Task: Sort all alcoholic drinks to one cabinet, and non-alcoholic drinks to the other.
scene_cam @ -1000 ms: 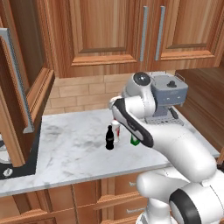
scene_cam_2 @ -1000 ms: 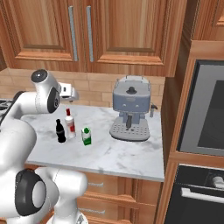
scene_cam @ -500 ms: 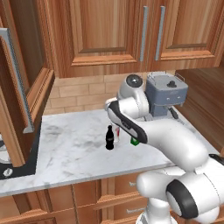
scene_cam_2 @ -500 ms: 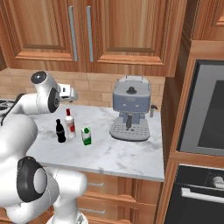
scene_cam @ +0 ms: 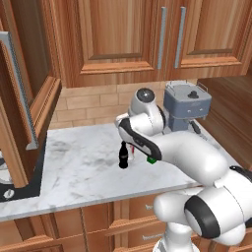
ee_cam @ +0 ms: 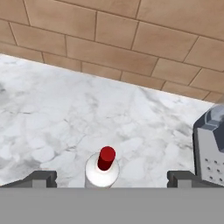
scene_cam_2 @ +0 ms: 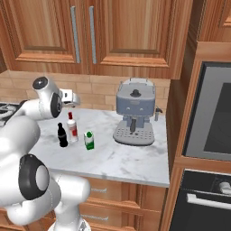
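Here the reddish wall cabinets (scene_cam_2: 81, 34) fill the upper frame of the right base view, above the marble counter (scene_cam_2: 122, 158) and grey coffee machine (scene_cam_2: 134, 113); in the hand view the white bottle (ee_cam: 102, 168) stands upright at bottom centre, directly ahead of the gripper (ee_cam: 109, 178), whose fingers are spread wide and empty, one each side of its red cap

The white arm is bent forward at its elbow; the tool (ee_cam: 106, 176) is pointed downward with its fingers (ee_cam: 42, 177) spread wide, nothing gripped.
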